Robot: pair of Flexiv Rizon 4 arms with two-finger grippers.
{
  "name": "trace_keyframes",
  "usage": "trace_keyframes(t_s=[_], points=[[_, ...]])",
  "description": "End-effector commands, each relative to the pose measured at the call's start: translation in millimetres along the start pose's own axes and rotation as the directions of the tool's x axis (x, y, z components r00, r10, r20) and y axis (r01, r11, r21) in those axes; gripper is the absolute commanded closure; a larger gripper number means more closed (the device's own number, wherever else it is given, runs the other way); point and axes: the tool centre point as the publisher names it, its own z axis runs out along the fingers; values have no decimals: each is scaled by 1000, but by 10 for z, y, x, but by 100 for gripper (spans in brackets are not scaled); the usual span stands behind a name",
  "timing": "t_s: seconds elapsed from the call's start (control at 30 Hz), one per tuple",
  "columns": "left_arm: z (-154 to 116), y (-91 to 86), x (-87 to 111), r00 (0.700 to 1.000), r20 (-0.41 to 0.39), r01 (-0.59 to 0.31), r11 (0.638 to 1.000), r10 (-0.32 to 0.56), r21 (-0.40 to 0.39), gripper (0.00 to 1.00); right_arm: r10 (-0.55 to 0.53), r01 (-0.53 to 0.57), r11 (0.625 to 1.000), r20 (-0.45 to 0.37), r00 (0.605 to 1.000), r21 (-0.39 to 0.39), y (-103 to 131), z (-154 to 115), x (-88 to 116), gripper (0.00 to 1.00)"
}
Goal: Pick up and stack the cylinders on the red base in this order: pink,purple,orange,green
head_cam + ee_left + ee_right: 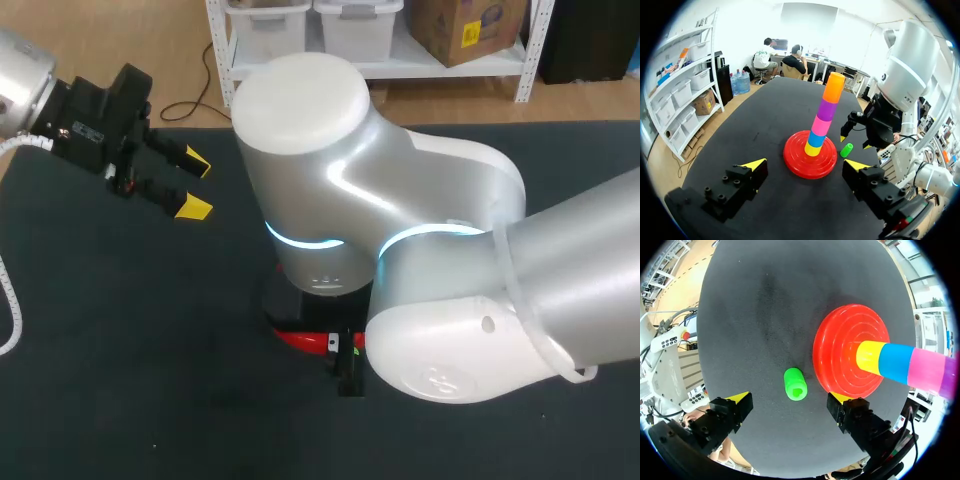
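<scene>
My left arm [40, 95] hung over the desk's [120, 330] left side, well apart from the work. The left jaws stood wide open with nothing between their yellow tips [193, 207]. From the left wrist view they pointed across the desk at the tower.

In the middle sat the red base [799, 165]. A tower rose from its centre: a yellow cylinder [813, 149] at the bottom, then the blue cylinder [816, 138], the pink cylinder [821, 125], the purple cylinder [827, 109] and the orange cylinder [833, 88] on top. It leaned a little but held together.

The green cylinder [846, 149] lay on the desk just beside the base's rim, apart from it. I could not tell for certain whether it stood upright or lay on its side.

My right arm [420, 270] covered most of the base in the head view. The right jaws hovered over the green cylinder, spread wide and holding nothing, and the right wrist view showed the piece ahead of them, about midway between the two fingers and touched by neither.

I judged the step in hand to be the last one, picking up the green piece. The next move called for lowering the right jaws straight down around it and closing from both sides. After that it would need a lift clear above the orange top before setting it down, gently, since a nudge could tip the leaning tower.
</scene>
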Motion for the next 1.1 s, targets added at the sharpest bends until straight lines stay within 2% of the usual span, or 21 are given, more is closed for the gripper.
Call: trace_keyframes(t_s=[0.03,0.07,0.13,0.17,0.33,0.93,1.1], points=[[1,-1,11,1000,3,-2,1000,2,-1,0,6,-6,1000,3,1000,-9,-7,26,11,26],[1,-1,11,1000,3,-2,1000,2,-1,0,8,-8,1000,0,1000,-11,-8,28,13,36],[1,-1,11,1000,3,-2,1000,2,-1,0,8,-8,1000,-2,1000,-9,-8,29,13,50],[1,-1,11,1000,3,-2,1000,2,-1,0,9,-9,1000,-1,1000,-8,-9,30,12,52],[1,-1,11,1000,3,-2,1000,2,-1,0,19,-19,1000,6,1000,-8,-39,29,-16,56],[1,-1,11,1000,3,-2,1000,2,-1,0,40,-40,999,35,999,-9,-61,85,-85,60],[1,-1,11,1000,3,-2,1000,2,-1,0,43,-43,999,42,998,-14,-56,87,-90,65]])
